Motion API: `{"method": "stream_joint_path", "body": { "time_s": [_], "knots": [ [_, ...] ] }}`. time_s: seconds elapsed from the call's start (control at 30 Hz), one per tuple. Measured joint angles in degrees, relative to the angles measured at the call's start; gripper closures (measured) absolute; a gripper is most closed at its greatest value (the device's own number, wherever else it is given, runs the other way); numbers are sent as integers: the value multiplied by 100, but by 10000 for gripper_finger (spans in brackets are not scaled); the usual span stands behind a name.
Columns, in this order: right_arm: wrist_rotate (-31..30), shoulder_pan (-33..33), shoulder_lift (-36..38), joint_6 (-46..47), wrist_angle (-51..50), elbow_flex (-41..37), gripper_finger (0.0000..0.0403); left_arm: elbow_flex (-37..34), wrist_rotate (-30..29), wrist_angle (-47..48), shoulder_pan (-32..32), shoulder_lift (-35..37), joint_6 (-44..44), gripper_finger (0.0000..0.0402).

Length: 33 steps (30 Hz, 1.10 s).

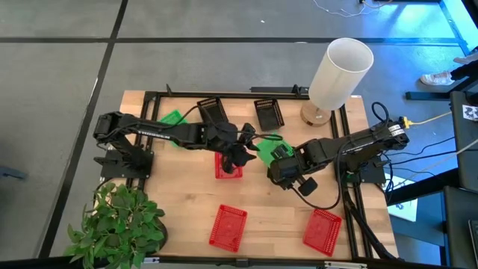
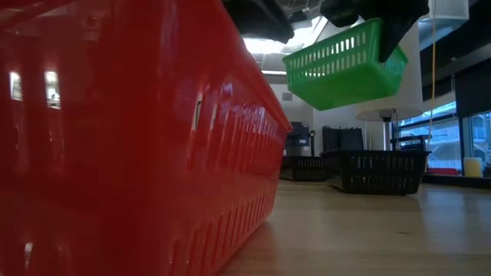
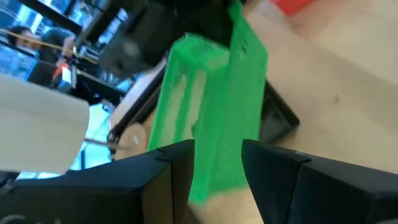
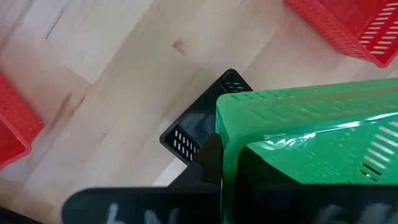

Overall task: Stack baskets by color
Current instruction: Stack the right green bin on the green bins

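Note:
A bright green basket hangs above the table's middle, tilted, and shows in the low view well clear of the wood. My right gripper is shut on its right end. My left gripper comes in from the table's left, open, one finger on each side of the green basket's near end. Below my left gripper a red basket rests flat on the table. A second green basket lies at the far left. My right gripper holds the green basket by an end wall near a corner, coming from above and pointing steeply down. One dark finger lies against the outside of that wall; the other shows on the inside. The basket hangs tilted, lifted clear. My left gripper's fingers flank the basket's end; whether they touch it I cannot tell.
Black baskets lie at the far side. Another black basket sits under the held green one. Two red baskets lie near the front edge. A white lamp shade stands far right, a plant near left.

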State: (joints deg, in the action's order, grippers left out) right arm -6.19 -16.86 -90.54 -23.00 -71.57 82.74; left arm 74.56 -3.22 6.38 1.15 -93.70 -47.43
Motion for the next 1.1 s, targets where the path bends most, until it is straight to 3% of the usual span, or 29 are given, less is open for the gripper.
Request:
{"method": "stream_joint_path", "body": {
  "time_s": [0.43,0.8,1.1],
  "knots": [
    [26,-1,0,-1,85,-2,403,-2,278,-99,-184,-65,626,274],
    [24,0,0,-59,256,-2,403,9,709,-129,-376,-142,682,274],
    [24,-2,-2,-149,372,-6,403,6,678,-120,-364,-468,667,274]
  ]
}}
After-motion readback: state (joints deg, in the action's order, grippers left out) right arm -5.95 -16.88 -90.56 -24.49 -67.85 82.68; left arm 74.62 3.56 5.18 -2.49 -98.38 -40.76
